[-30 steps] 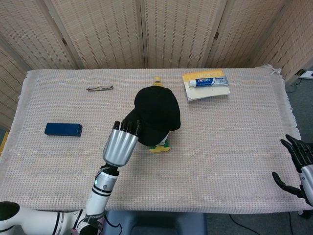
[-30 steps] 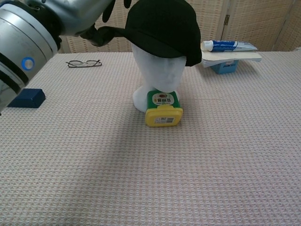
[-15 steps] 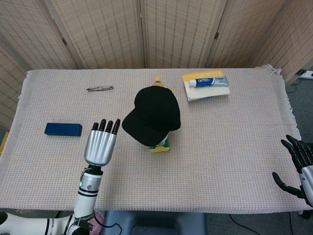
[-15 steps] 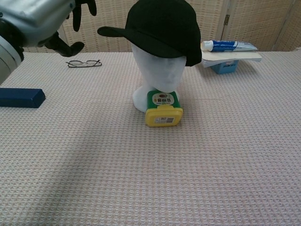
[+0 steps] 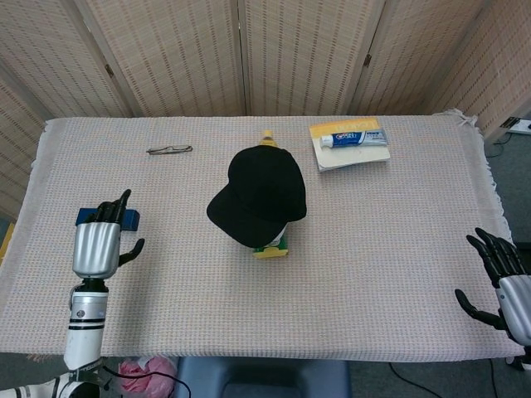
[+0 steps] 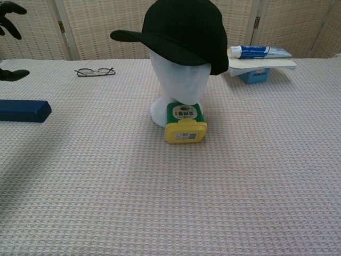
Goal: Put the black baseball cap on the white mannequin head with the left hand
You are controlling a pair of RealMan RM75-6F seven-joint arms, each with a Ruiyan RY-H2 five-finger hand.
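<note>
Sitting on the mannequin head (image 6: 178, 85), mid-table: black cap (image 5: 259, 196), brim toward the left front. Left hand (image 5: 98, 246): empty, fingers apart, raised over the table's left side, well apart from the cap, above a blue box (image 6: 22, 111). Right hand (image 5: 502, 278): empty, fingers spread, off the right front edge. Yellow-lidded jar (image 6: 185, 123): touching the mannequin's base. Glasses (image 5: 169, 150): far left.

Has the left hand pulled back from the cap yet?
Yes. The left hand has left the black baseball cap, moving toward the table's left edge; it is now above the blue box.
</note>
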